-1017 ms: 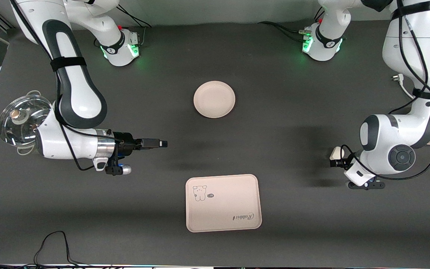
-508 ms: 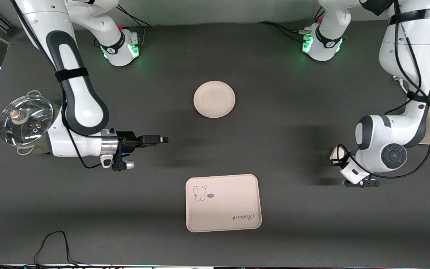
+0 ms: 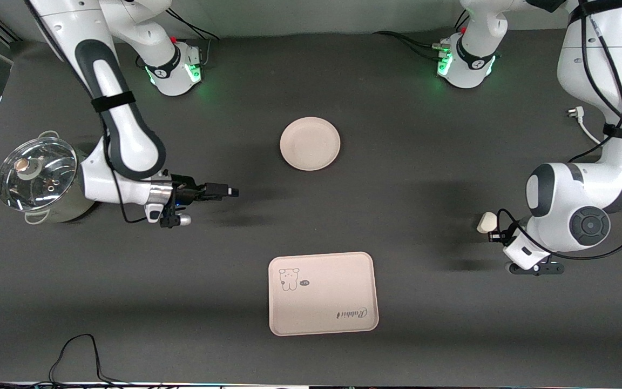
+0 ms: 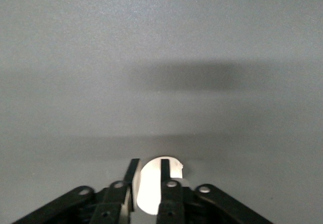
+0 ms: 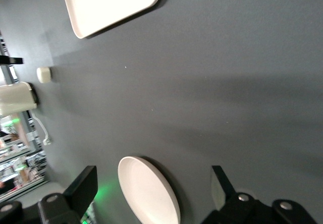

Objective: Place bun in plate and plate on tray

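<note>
The left gripper [image 4: 147,176] opens by the bun [image 3: 487,221] at the table's three o'clock, a shallow hold that may slip before reaching the plate [image 3: 310,143], while the right gripper [image 5: 154,186] waits with fingers spread over the table toward nine o'clock.

high front camera over whole table, wrist cameras low, right one sharing plate [image 5: 149,189]

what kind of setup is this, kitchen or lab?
Probably a robot lab bench staged with kitchenware, not a real kitchen: two arms bolted to a dark matte table, loose cables at its edges, and only props on it: a plain plate, a printed tray, a glass-lidded pot.
</note>
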Controlling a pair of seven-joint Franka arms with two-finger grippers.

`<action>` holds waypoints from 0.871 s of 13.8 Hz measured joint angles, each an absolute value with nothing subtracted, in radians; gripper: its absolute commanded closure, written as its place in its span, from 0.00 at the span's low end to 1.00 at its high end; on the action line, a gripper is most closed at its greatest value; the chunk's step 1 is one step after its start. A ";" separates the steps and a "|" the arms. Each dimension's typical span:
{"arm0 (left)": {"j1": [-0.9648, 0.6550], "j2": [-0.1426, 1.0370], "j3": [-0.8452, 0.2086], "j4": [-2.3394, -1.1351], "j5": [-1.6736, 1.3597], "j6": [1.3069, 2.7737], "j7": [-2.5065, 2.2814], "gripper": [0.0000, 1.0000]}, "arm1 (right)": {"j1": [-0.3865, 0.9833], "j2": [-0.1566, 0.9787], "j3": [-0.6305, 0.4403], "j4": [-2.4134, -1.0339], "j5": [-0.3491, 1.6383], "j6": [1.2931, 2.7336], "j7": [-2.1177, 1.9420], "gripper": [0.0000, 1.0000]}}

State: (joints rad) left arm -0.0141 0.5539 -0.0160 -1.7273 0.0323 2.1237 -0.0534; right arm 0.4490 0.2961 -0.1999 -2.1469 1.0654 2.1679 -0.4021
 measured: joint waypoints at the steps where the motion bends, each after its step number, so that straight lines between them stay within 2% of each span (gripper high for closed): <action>1: -0.014 0.552 -0.016 -1.726 0.032 2.110 -0.053 0.00 | 0.464 0.286 -0.200 -2.162 1.068 2.187 -0.402 0.01; 6: -0.014 0.549 -0.016 -1.739 0.032 2.092 -0.053 0.00 | 0.465 0.266 -0.209 -2.188 1.070 2.198 -0.403 0.00; 8: -0.014 0.537 -0.016 -1.791 0.032 2.144 -0.053 0.00 | 0.465 0.266 -0.211 -2.197 1.105 2.198 -0.428 0.00; 9: -0.014 0.528 -0.016 -1.829 0.032 2.191 -0.053 0.06 | 0.465 0.266 -0.212 -2.208 1.139 2.198 -0.456 0.00; 10: -0.014 0.522 -0.017 -1.863 0.032 2.230 -0.053 0.23 | 0.465 0.266 -0.212 -2.222 1.170 2.198 -0.488 0.00; 11: -0.014 0.519 -0.017 -1.893 0.032 2.263 -0.053 0.65 | 0.465 0.266 -0.212 -2.236 1.189 2.198 -0.512 0.00; 12: -0.014 0.518 -0.017 -1.920 0.032 2.293 -0.053 1.00 | 0.465 0.266 -0.213 -2.247 1.198 2.198 -0.526 0.00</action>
